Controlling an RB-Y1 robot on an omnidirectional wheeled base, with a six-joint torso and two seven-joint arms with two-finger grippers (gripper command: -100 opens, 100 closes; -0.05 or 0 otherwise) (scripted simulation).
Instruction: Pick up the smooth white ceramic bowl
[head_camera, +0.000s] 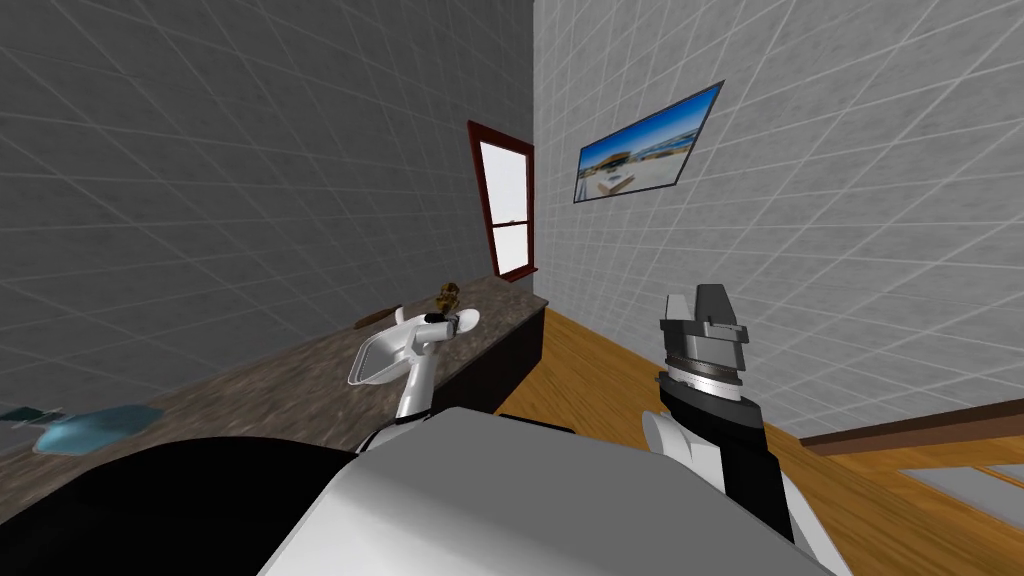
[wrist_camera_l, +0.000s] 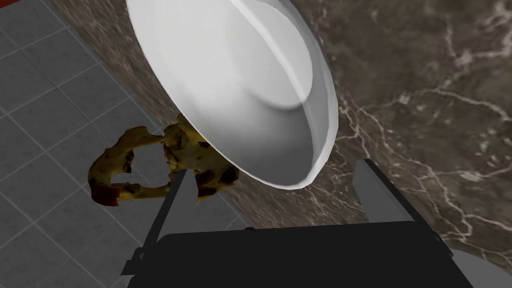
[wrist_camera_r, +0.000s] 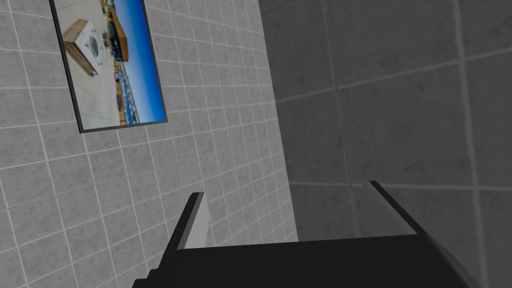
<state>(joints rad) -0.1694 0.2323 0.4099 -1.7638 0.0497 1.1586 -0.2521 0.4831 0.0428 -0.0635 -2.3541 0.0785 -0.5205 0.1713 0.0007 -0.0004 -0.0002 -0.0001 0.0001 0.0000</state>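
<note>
The bowl (wrist_camera_l: 240, 85), white and smooth, sits on the brown marbled counter (wrist_camera_l: 425, 100) close to the wall, just beside a lumpy yellow-brown thing (wrist_camera_l: 125, 170). The left gripper (wrist_camera_l: 275, 167) is right at its near rim, with the fingers wide apart and holding nothing. I judge the bowl to be stiff, slippery and breakable, but not heavy. The thin rim looks the best hold, one finger inside and one outside. The right gripper (wrist_camera_r: 285, 190) is raised at the side, fingers apart too.
</note>
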